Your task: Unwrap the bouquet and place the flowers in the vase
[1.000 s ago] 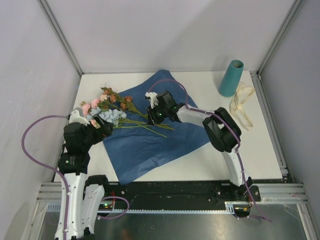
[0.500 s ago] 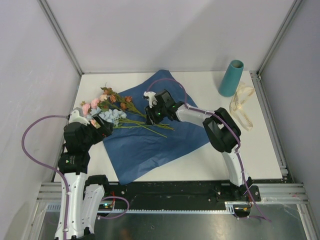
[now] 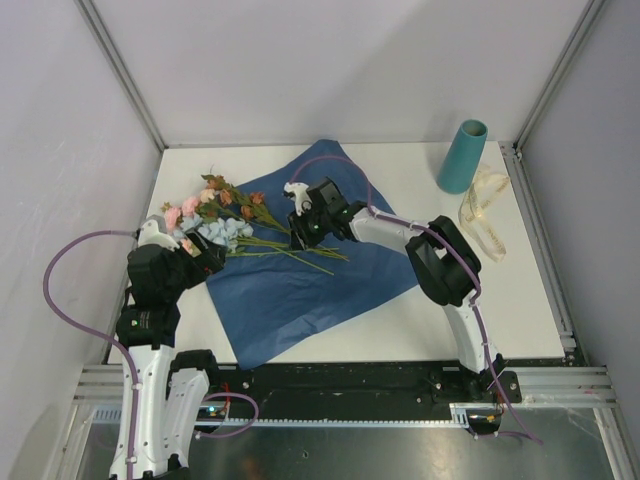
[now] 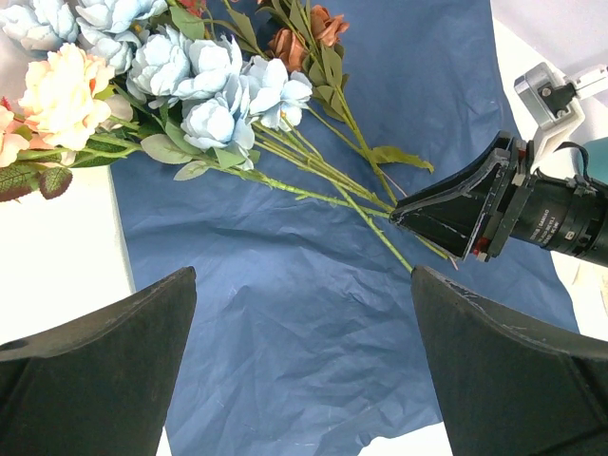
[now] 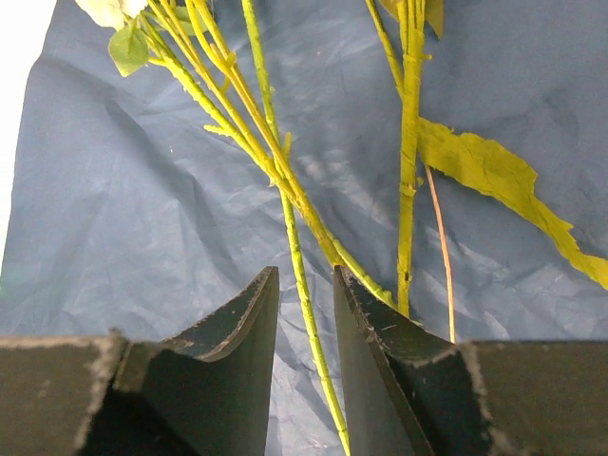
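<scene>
At mid-desk, the right tool [image 5: 304, 285] sits low over the blue paper [image 3: 300, 285]. Its jaws stand a narrow way apart and one thin green stem [image 5: 302, 285] runs through the gap. The gap looks wider than the stem, so there is no pinch on it. More stems [image 5: 233, 100] fan out just ahead of the fingertips, with a yellow-green leaf [image 5: 494, 176] off to the side, all lying flat on the paper. The right arm reaches in from the right, across the paper.

The left tool [image 4: 302, 285] hovers at the left side of the desk, over the paper's left edge. Its jaws are spread wide with nothing between them, only paper below. It points at the flower heads and does not touch them.

The flowers [image 3: 215, 212] lie on their side, unwrapped. The pink, pale blue and rust heads are at the far left, partly on paper and partly on the bare white desk [image 3: 520, 300]. The stems trail right toward the right tool. The paper is spread open, dark side up and creased.

The vase [image 3: 461, 157] is in the far right corner, mouth up and leaning a bit in the top view. It is well apart from the flowers, with nothing seen in it. The cream ribbon [image 3: 485, 215] lies loose on the desk just beside the vase, on its near side.
</scene>
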